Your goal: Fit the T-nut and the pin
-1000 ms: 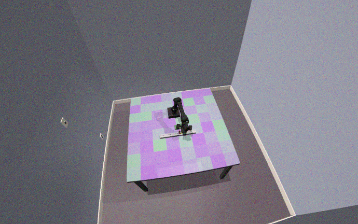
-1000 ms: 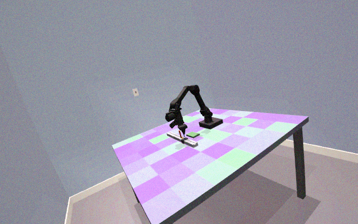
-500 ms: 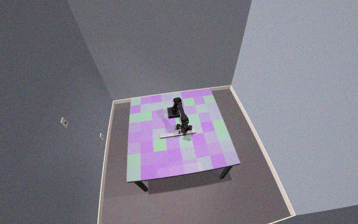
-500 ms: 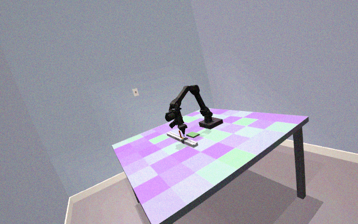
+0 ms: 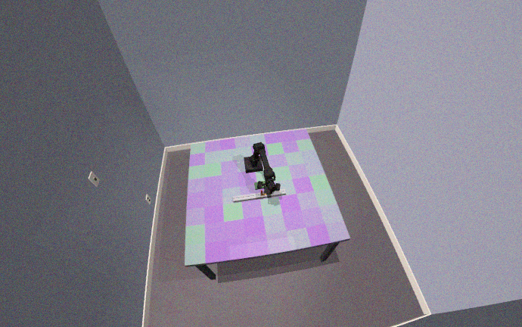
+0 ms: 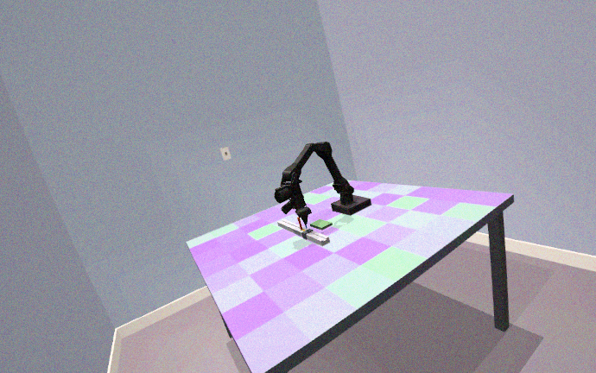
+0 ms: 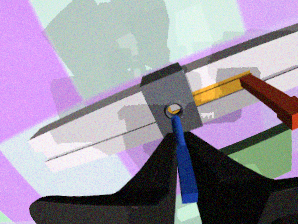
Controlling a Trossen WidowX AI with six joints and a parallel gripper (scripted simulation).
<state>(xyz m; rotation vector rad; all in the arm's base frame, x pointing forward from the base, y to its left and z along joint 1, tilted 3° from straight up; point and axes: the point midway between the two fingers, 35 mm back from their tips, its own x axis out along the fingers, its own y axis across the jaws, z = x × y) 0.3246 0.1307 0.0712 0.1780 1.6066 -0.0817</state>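
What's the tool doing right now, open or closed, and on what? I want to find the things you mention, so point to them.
Tool (image 5: 268,194) (image 6: 305,226) (image 7: 178,139): closed, holding the blue pin (image 7: 185,172).

Matte black arm (image 5: 265,160) (image 6: 304,159), squarish dark base (image 5: 247,168) (image 6: 351,207), apparently cable-free

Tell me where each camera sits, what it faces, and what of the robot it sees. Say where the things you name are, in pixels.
Top: high above the table (image 5: 242,246), looking steeply down; whole arm (image 5: 263,157) visible.
Exterior: off beside the table (image 6: 307,299), looking across it; whole arm (image 6: 303,158), side on.
Wrist: on the arm, facing past the gripper's fingers to the bracket (image 7: 175,92) and blue pin (image 7: 185,165).
Top and exterior share arm, table and rail (image 5: 246,198) (image 6: 319,237) (image 7: 100,125).
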